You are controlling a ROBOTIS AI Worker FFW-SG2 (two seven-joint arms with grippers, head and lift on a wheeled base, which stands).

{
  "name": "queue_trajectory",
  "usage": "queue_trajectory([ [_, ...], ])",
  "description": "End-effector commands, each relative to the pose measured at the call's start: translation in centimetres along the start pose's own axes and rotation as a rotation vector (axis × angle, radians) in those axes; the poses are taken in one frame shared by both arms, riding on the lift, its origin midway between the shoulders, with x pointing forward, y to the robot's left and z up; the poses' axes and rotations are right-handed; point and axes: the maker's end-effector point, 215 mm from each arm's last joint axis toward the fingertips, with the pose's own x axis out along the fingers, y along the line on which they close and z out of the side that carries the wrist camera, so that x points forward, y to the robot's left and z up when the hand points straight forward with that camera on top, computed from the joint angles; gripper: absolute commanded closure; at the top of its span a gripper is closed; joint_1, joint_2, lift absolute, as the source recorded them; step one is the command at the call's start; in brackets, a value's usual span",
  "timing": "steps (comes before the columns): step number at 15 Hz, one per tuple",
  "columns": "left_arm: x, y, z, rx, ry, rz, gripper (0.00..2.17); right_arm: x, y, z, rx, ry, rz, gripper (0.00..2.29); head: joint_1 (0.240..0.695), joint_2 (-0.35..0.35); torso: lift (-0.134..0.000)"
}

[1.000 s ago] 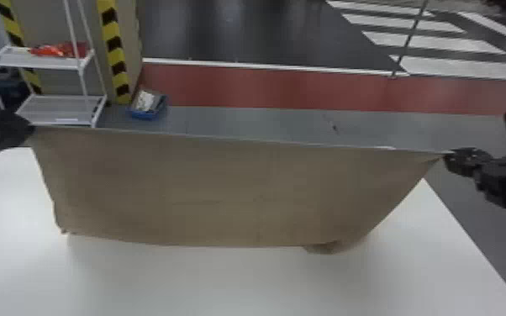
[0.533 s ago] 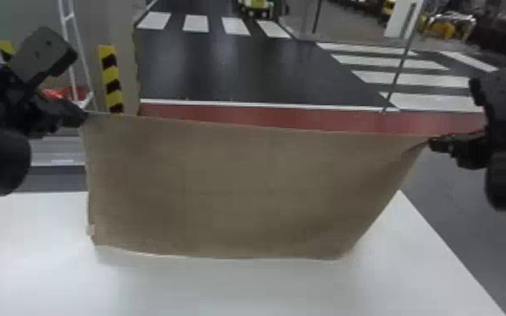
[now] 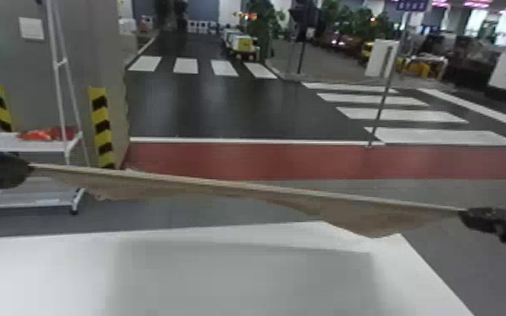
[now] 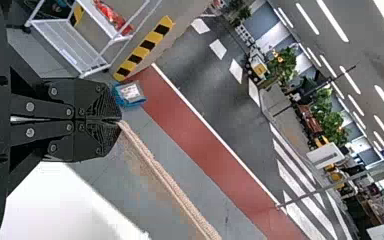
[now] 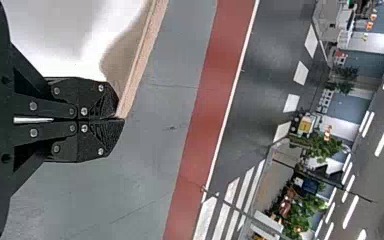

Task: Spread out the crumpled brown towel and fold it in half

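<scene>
While left gripper (image 4: 120, 120) and right gripper (image 5: 123, 119) each pinch one end of its top edge, the brown towel (image 3: 361, 215) hangs stretched in the air near the white table's (image 3: 239, 279) far edge. Spreading: mostly done, I judge. Laying down, folding: outstanding.

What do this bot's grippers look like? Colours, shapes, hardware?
Left gripper and right gripper look alike: matte black, two flat plate-like fingers each, tapering to angled tips with a fine ridged texture. Round silver-grey screw heads dot the fingers and the black linkage bars behind them; a slim silver metal strip shows between the bars.
</scene>
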Motion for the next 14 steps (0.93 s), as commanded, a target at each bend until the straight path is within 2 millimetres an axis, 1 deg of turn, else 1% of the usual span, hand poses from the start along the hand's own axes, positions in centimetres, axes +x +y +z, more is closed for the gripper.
queue_trajectory([
  [1, -5.1, -4.9, -7.3, 0.061, 0.021, -0.045, 1.5, -3.2, 6.4, -6.1, -0.091, 0.004, 0.089, 1.15, 0.47, -0.187, -0.125],
  [2, -6.4, -6.9, -9.2, 0.085, 0.027, -0.072, 1.5, -4.1, 8.5, -8.2, -0.109, 0.018, 0.124, 1.15, 0.563, -0.165, -0.125],
  [3, -7.7, -8.7, -11.4, 0.09, 0.044, -0.102, 1.5, -5.0, 10.5, -10.0, -0.152, 0.022, 0.161, 1.15, 0.616, -0.145, -0.125],
  [5, -9.9, -12.9, -15.3, 0.138, 0.073, -0.187, 1.5, -6.5, 13.1, -12.6, -0.199, 0.032, 0.226, 1.15, 0.695, -0.113, -0.125],
  [6, -10.7, -14.5, -16.8, 0.173, 0.084, -0.233, 1.5, -7.4, 13.9, -13.9, -0.218, 0.05, 0.257, 1.15, 0.695, -0.093, -0.125],
  [7, -11.6, -15.6, -17.8, 0.193, 0.097, -0.279, 1.5, -8.1, 14.1, -14.6, -0.227, 0.057, 0.276, 1.15, 0.695, -0.085, -0.125],
  [8, -12.7, -16.3, -18.4, 0.206, 0.109, -0.332, 1.5, -8.9, 14.0, -15.1, -0.23, 0.061, 0.301, 1.15, 0.695, -0.078, -0.125],
  [9, -13.3, -16.4, -18.8, 0.222, 0.127, -0.37, 1.5, -9.1, 13.6, -15.3, -0.229, 0.066, 0.306, 1.15, 0.695, -0.075, -0.125],
  [11, -14.0, -16.8, -19.5, 0.266, 0.176, -0.421, 1.5, -8.6, 13.2, -15.6, -0.213, 0.074, 0.299, 1.15, 0.695, -0.078, -0.125],
  [12, -13.9, -16.8, -19.2, 0.282, 0.185, -0.429, 1.5, -8.0, 12.9, -15.4, -0.197, 0.073, 0.299, 1.15, 0.695, -0.08, -0.125],
  [13, -13.0, -16.3, -18.3, 0.308, 0.187, -0.417, 1.5, -7.1, 12.2, -15.1, -0.157, 0.082, 0.29, 1.15, 0.695, -0.083, -0.125],
  [14, -11.3, -15.7, -17.4, 0.332, 0.199, -0.406, 1.5, -5.9, 10.9, -14.6, -0.118, 0.095, 0.266, 1.15, 0.695, -0.085, -0.125],
])
